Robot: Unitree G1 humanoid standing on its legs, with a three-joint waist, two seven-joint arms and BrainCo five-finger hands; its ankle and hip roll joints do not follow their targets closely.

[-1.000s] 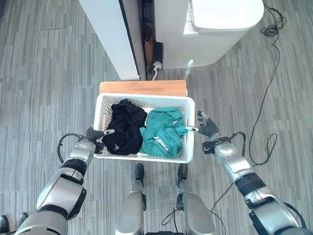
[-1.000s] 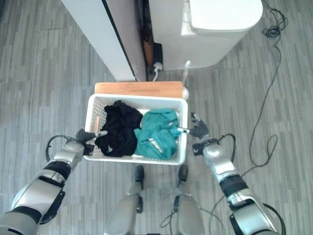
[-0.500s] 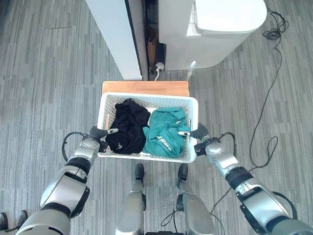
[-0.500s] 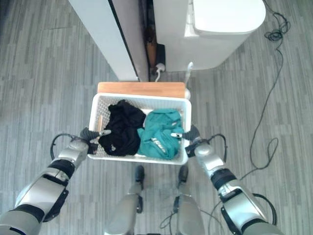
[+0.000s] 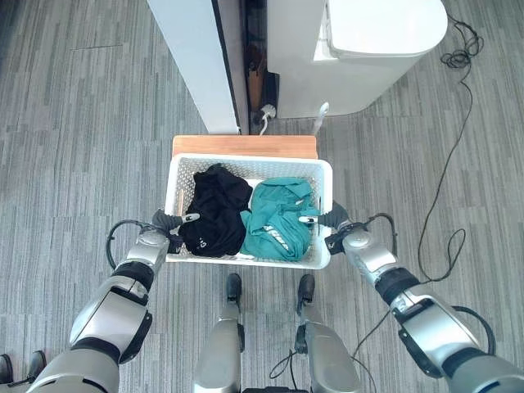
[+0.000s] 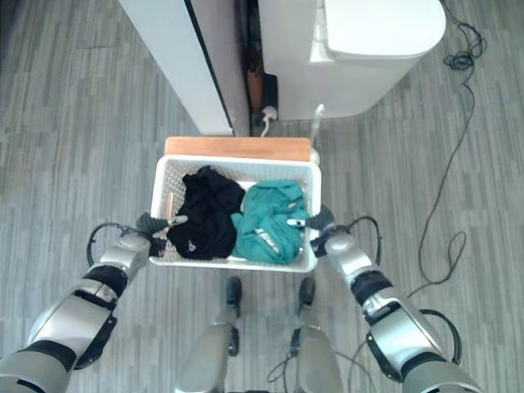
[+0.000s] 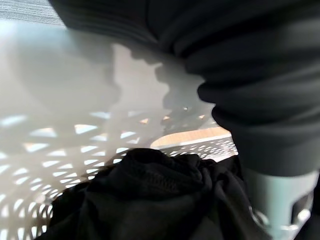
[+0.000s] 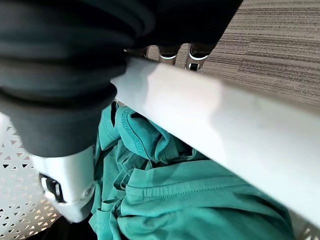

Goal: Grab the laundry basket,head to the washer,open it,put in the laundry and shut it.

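I see the white basket [image 5: 249, 260] on a wooden stand that shows past its far edge, the white washer [image 5: 360, 49] beyond. Inside lie a black garment [image 5: 214, 211] and a teal garment [image 5: 278, 219], side by side and touching. My left hand [image 5: 169, 223] is starting to close on the basket's left rim, thumb inside. My right hand [image 5: 334, 223] is open around the right rim, thumb inside, fingers outside.

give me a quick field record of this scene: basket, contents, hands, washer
basket: white laundry basket on a wooden stand
contents: black garment on robot's left, teal garment on right
left hand: left hand starting to close on the left rim
right hand: right hand open over the right rim
washer: white washer beyond, lid shut
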